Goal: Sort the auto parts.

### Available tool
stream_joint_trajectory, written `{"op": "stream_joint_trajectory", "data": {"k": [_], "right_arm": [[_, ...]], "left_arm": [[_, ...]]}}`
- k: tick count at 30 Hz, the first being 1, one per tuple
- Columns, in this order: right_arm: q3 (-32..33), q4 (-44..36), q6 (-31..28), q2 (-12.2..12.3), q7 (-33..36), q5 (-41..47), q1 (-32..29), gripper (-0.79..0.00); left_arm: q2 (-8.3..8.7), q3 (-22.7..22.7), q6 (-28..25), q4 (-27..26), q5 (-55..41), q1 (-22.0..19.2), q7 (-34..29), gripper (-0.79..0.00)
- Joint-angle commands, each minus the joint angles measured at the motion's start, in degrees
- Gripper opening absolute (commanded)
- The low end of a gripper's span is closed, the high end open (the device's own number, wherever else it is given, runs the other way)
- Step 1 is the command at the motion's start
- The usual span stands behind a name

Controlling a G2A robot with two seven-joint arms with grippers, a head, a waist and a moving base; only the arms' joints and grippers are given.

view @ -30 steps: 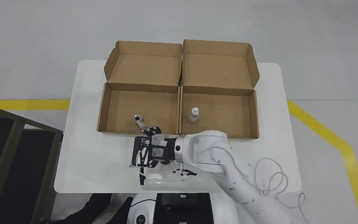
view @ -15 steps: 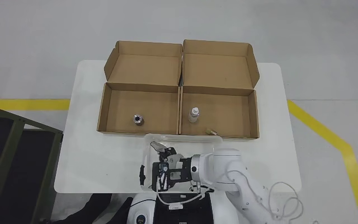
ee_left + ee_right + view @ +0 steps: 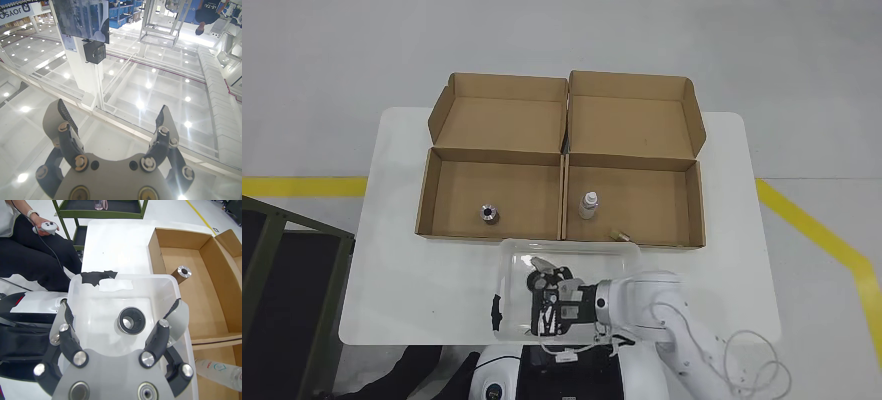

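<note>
One clear bottle (image 3: pixel 217 375) is partly cut off.

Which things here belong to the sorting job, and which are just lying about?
Job: bin, ring, cylinder, left box, right box, bottle, right gripper.
Lying about: green cart, pink bottle, yellow tape.

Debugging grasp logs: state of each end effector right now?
Left end effector: open, empty.
Right end effector: open, empty, over the ring in the bin.
</note>
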Motion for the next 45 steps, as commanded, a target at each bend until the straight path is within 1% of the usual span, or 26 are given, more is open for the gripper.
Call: {"op": "stream_joint_trajectory", "data": {"k": [1,5,13,17,18,21,23,29,32,33,39,42,44,45], "right_arm": [[-0.27,1.07,0.41,0.07,-0.26,-0.11,0.36,0.000],[-0.90,3.77,2.28,0.08,1.12,0.55,1.26,0.000],[-2.02,6.08,4.41,0.22,2.87,1.68,2.54,-0.006],[-2.43,7.32,5.41,0.33,2.88,1.64,3.02,-0.089],[-2.57,7.68,5.61,0.35,2.82,1.62,3.17,-0.095],[-2.94,8.79,6.34,0.39,2.55,1.61,3.59,-0.200],[-3.08,9.57,6.84,0.42,2.14,1.59,3.91,-0.249],[-3.46,10.88,7.67,0.58,0.83,1.22,4.60,-0.259],[-3.58,11.43,8.16,0.67,-0.02,0.98,4.86,-0.372],[-3.62,11.58,8.23,0.69,-0.17,0.92,4.92,-0.394],[-4.11,11.93,8.43,0.86,-1.20,0.87,5.22,-0.428],[-4.12,11.80,8.39,1.00,-1.65,1.07,5.21,-0.474],[-3.95,11.63,8.35,1.13,-2.22,1.41,5.16,-0.560],[-3.89,11.56,8.33,1.17,-2.39,1.51,5.14,-0.640]], "left_arm": [[0.00,0.00,0.00,0.00,0.00,0.00,0.00,0.000],[0.00,0.00,0.00,0.00,0.00,0.00,0.00,0.000],[0.00,0.00,0.00,0.00,0.00,0.00,0.00,0.000],[0.00,0.00,0.00,0.00,0.00,0.00,0.00,0.000],[0.00,0.00,0.00,0.00,0.00,0.00,0.00,0.000],[0.00,0.00,0.00,0.00,0.00,0.00,0.00,0.000],[0.00,0.00,0.00,0.00,0.00,0.00,0.00,0.000],[0.00,0.00,0.00,0.00,0.00,0.00,0.00,0.000],[0.00,0.00,0.00,0.00,0.00,0.00,0.00,0.000],[0.00,0.00,0.00,0.00,0.00,0.00,0.00,0.000],[0.00,0.00,0.00,0.00,0.00,0.00,0.00,0.000],[0.00,0.00,0.00,0.00,0.00,0.00,0.00,0.000],[0.00,0.00,0.00,0.00,0.00,0.00,0.00,0.000],[0.00,0.00,0.00,0.00,0.00,0.00,0.00,0.000]]}}
